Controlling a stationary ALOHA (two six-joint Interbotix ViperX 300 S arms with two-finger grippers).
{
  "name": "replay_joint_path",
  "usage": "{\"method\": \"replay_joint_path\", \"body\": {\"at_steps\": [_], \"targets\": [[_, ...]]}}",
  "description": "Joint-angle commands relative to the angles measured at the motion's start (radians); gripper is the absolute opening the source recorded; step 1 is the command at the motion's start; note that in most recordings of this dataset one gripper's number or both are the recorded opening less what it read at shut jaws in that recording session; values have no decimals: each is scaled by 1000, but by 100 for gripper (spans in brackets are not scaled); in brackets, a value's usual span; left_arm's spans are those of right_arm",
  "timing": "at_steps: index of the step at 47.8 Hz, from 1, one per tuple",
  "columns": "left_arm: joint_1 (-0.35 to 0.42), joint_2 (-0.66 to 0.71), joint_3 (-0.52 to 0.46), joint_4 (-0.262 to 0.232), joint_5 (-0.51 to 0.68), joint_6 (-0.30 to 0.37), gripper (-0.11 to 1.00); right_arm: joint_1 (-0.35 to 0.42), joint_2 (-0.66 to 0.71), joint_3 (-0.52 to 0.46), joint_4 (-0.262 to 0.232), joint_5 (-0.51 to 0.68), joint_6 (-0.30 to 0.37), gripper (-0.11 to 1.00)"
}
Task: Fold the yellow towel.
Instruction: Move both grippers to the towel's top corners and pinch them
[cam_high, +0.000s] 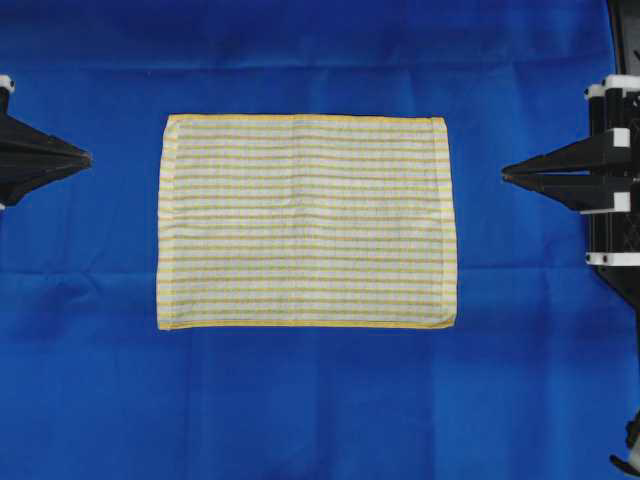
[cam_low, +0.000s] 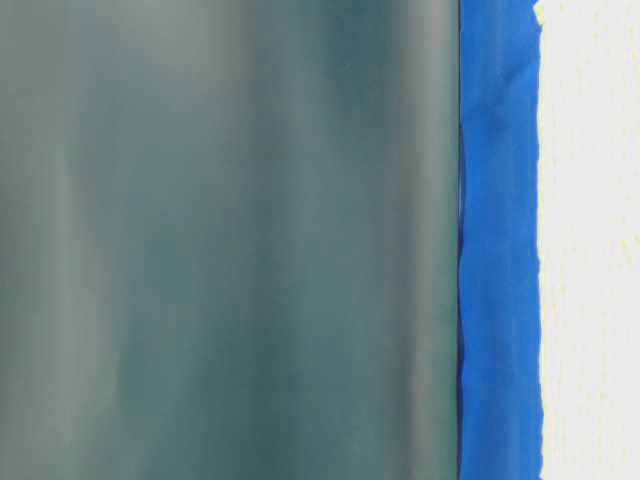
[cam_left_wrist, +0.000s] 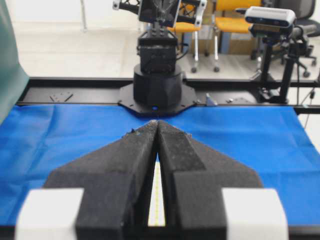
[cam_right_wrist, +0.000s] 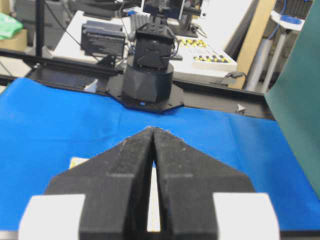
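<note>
Yellow towel (cam_high: 305, 222) totally flat, 0 folds done so far

Striped cloth with solid yellow hems sits spread out in the middle of the blue cloth (cam_high: 300, 400) covering the table, no corner lifted, so the whole job is left to do. Left gripper (cam_high: 88, 157) and right gripper (cam_high: 504, 173) both sit well off the towel's short edges, pointing in at it, jaws pinched together with nothing in them. My guess is each needs to open and grab an edge or corner first. Beyond the table: orange chairs (cam_left_wrist: 235, 22) and a camera on a stand (cam_left_wrist: 270, 17) on one side, a cluttered white desk (cam_right_wrist: 215, 30) on the other, and a green sheet (cam_right_wrist: 300, 100) hanging at 1 end.
</note>
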Motion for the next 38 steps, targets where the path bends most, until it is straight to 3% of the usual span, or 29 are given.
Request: {"method": "replay_joint_path", "body": {"at_steps": [1,11,29,33,38], "targets": [[-2,15,-14,-32,3,8,0,-21,12,-18,0,0,0,0],[34,57,-17,-31,9,60,0,-137,20,-44,21,91,17,0],[235,273,-17,-34,14,84,1,-334,181,-25,75,137,40,1],[268,322,-17,-34,6,83,9,-373,252,-26,77,137,48,14],[307,400,-20,-37,-12,80,37,-413,344,-34,75,137,48,46]]}}
